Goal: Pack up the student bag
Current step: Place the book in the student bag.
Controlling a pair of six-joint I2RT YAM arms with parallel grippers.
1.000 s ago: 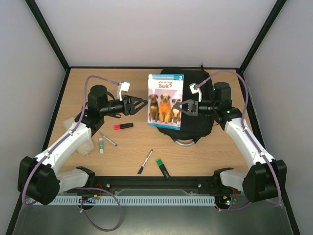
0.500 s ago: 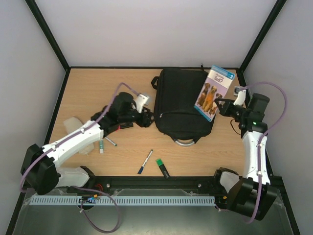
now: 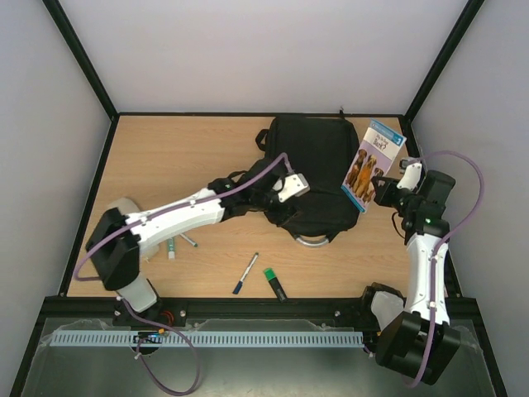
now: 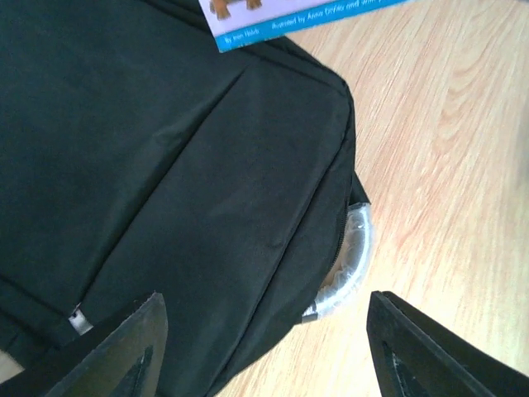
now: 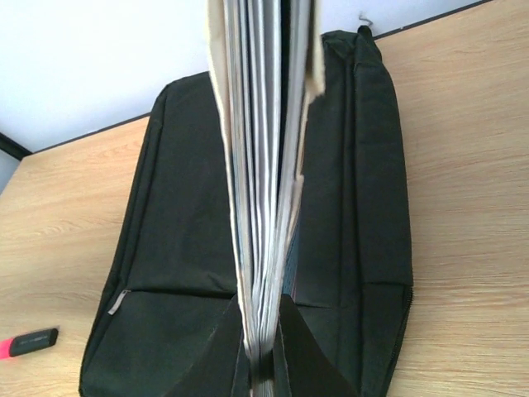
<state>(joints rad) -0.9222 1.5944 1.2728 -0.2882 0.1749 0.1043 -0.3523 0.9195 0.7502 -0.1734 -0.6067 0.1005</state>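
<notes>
**Container:** the student bag [image 3: 310, 165] lies flat on the wooden table [image 3: 182, 157], far centre-right, with its loop handle [image 3: 312, 241] toward the arms. The zip along the near edge appears closed, and the contents cannot be seen.

**Appearance:** black soft fabric, seamed front panel, silvery-grey handle.

**Left gripper** [image 4: 264, 298]**:** jaws wide and holding nothing, above the bag's near end by the handle.

**Right gripper** [image 5: 261, 314]**:** clamped tight on a dog picture book [image 3: 372, 163], held on edge over the bag's right side
</notes>
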